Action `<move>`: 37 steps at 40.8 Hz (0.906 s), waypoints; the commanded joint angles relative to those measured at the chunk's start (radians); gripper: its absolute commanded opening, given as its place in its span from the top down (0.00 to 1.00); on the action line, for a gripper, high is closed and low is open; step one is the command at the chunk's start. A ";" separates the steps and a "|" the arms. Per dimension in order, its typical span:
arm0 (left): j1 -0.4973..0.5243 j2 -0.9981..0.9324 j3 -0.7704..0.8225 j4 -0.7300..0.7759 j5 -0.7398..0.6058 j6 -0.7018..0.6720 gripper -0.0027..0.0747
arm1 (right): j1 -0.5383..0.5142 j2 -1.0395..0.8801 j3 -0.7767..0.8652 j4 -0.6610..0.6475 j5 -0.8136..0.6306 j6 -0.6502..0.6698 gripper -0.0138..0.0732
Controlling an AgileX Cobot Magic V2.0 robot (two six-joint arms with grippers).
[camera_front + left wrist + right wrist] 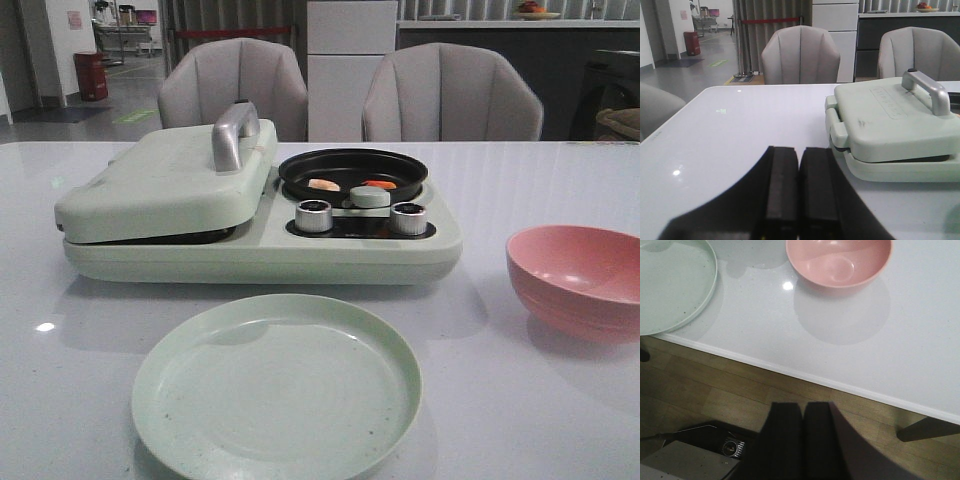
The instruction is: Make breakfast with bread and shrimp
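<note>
Two small shrimp pieces, one pale (323, 184) and one orange-red (379, 184), lie in the round black pan (352, 171) of the pale green breakfast maker (250, 215). Its sandwich lid (165, 180) with the silver handle (232, 135) is down; the lid also shows in the left wrist view (892, 122). The bread is hidden. My left gripper (799, 152) is shut and empty over the table, beside the maker. My right gripper (804, 406) is shut and empty, off the table's front edge over the floor.
A pale green plate (276, 388) lies in front of the maker, and its rim shows in the right wrist view (670, 285). A pink bowl (578, 280) stands at the right, also in the right wrist view (839, 262). Two silver knobs (313, 215) sit on the maker. Two grey chairs (232, 88) stand behind.
</note>
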 commanded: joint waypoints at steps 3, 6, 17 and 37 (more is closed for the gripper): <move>-0.026 -0.021 0.030 -0.018 -0.101 0.001 0.83 | 0.000 0.008 -0.025 -0.007 -0.059 0.000 0.80; -0.026 -0.021 0.030 -0.018 -0.120 0.001 0.83 | 0.000 0.008 -0.025 -0.007 -0.059 0.000 0.80; -0.026 -0.021 0.030 -0.046 -0.154 0.003 0.84 | 0.000 0.008 -0.025 -0.007 -0.059 0.000 0.80; -0.026 -0.021 0.030 -0.046 -0.158 0.003 0.84 | 0.000 0.008 -0.025 -0.007 -0.059 0.000 0.80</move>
